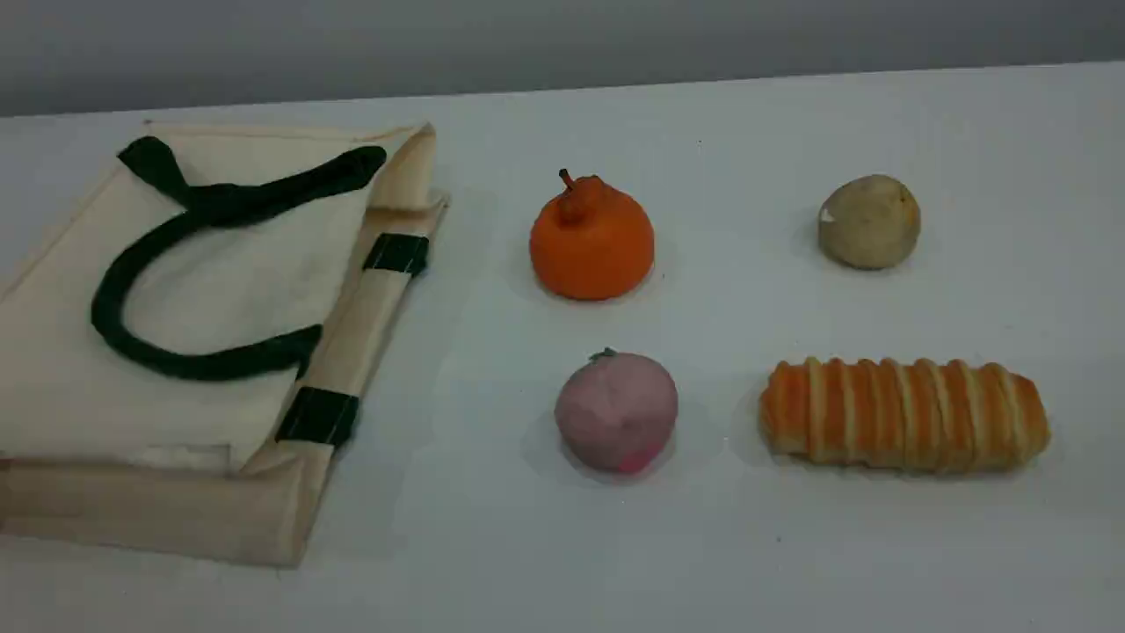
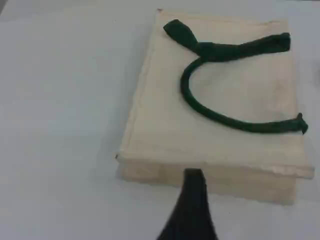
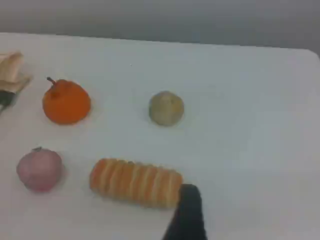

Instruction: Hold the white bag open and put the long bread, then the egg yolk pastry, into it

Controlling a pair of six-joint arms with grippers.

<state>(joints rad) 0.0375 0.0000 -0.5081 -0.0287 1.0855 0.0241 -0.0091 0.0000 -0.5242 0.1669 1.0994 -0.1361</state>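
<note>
The bag (image 1: pixel 220 290) lies flat on its side at the left of the table (image 1: pixel 791 563), folded shut; its inside is hidden; one dark green handle (image 1: pixel 105 299) curls across the top face, and green patches (image 1: pixel 397 253) sit on the edge towards the food; a pale patch near its front corner may be a label, too blurred to read. The long bread (image 1: pixel 905 413) lies crosswise at the front right, well apart from the bag; the egg yolk pastry (image 1: pixel 868 221) sits behind it; an orange fruit (image 1: pixel 591 239) and a pink ball (image 1: pixel 616 411) stand between these and the bag. The left gripper (image 2: pixel 192 200) hangs above the bag's folded side, jaws apart, holding nothing; the right gripper (image 3: pixel 189 210) hangs above the table by one end of the bread, also spread wide and holding nothing.
</note>
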